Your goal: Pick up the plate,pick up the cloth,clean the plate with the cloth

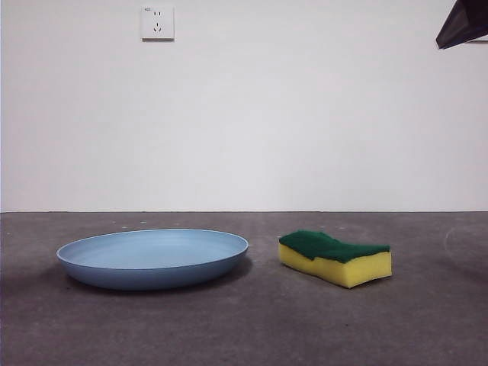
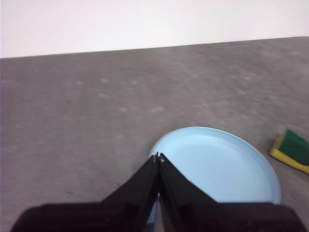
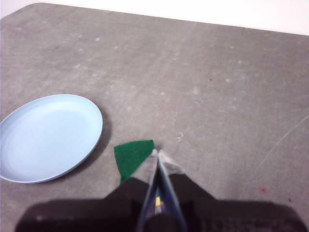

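The light-blue plate (image 1: 152,258) lies flat on the grey table at the left. The cloth, a yellow sponge with a green top (image 1: 335,258), lies to its right, apart from it. My left gripper (image 2: 158,157) is shut and empty, held high above the plate's (image 2: 217,164) near rim; the sponge (image 2: 292,150) shows at the edge of that view. My right gripper (image 3: 158,153) is shut and empty, high above the sponge (image 3: 132,157), with the plate (image 3: 48,137) off to one side. In the front view only a black arm tip (image 1: 463,24) shows at the top right corner.
The grey table (image 1: 244,328) runs to a white wall with a socket (image 1: 157,23). A faint ring mark (image 1: 465,244) shows on the table at the right.
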You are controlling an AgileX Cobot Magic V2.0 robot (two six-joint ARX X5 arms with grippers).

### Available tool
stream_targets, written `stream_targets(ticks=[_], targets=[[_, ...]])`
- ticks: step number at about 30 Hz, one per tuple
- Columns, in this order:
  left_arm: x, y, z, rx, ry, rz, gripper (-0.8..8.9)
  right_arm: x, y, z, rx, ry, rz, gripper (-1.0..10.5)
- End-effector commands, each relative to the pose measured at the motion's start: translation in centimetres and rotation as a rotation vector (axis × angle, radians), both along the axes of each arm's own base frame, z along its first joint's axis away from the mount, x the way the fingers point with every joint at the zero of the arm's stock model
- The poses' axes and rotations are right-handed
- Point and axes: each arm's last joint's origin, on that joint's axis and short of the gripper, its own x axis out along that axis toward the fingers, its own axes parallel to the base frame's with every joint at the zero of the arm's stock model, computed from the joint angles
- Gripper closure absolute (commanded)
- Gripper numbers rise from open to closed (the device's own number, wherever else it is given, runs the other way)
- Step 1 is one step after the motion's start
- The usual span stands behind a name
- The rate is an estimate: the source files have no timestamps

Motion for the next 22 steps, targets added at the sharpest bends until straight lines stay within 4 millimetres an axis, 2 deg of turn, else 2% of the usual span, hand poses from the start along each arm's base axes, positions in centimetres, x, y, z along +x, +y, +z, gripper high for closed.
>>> stream_targets(ticks=[1, 4, 8, 16, 22], targets=[[-0.3, 0.5, 0.4, 0.009, -0.069, 0.032, 8.15, 0.0, 0.0, -0.1, -0.002, -0.002, -0.002, 9.5], [-0.3, 1.1, 0.0, 0.002, -0.168, 0.060, 8.15, 0.0, 0.0, -0.1, -0.002, -0.002, -0.002, 9.5], [-0.4, 1.7, -2.1, -0.014, -0.254, 0.069, 8.14, 0.0, 0.0, -0.1, -0.002, -0.002, -0.002, 9.5], [-0.6, 2.4, -7.3, -0.035, -0.223, 0.080, 8.15, 0.0, 0.0, -0.1, -0.002, -0.002, -0.002, 9.5], [-0.5, 2.6, -9.0, -0.044, -0.201, 0.105, 8.15, 0.0, 0.0, -0.1, -0.002, -0.002, -0.002, 9.5]])
